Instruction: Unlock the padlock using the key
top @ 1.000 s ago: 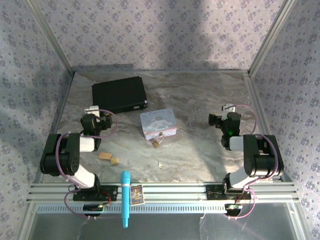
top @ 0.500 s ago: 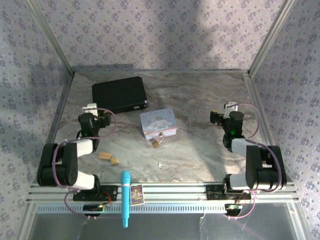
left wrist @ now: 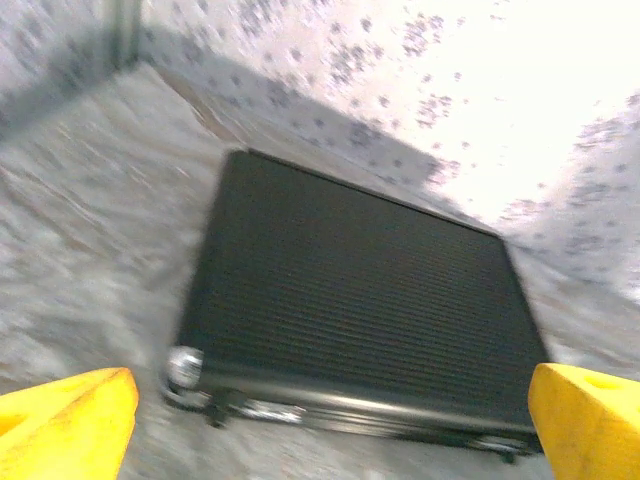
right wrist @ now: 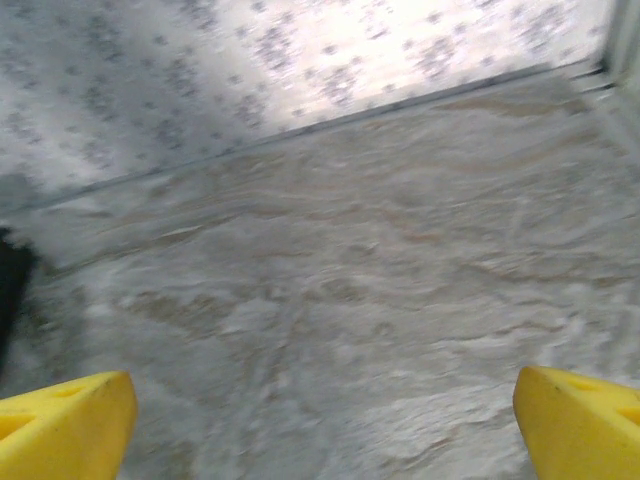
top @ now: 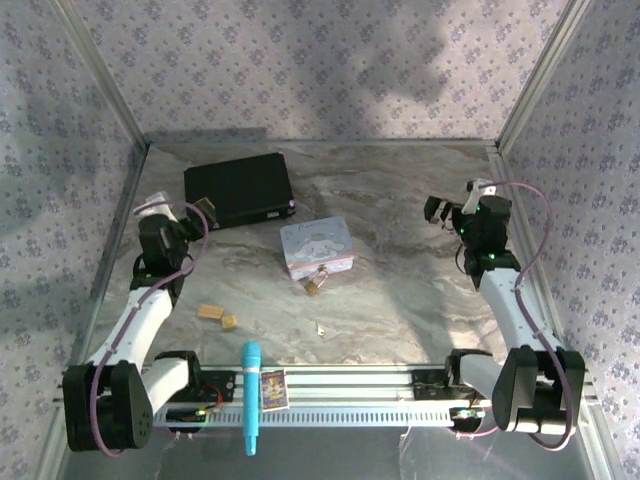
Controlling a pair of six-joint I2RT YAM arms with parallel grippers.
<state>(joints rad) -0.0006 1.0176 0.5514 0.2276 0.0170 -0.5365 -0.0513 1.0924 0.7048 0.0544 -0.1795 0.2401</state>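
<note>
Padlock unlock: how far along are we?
Done: nothing visible. The padlock lies by the near edge of the cartoon tin, its shackle too small to judge. The key lies apart from it, nearer the arms. In hand: nothing. The left hand and right hand are open and empty, out at the sides. Left: pick up the key, steady the padlock, insert, turn.
</note>
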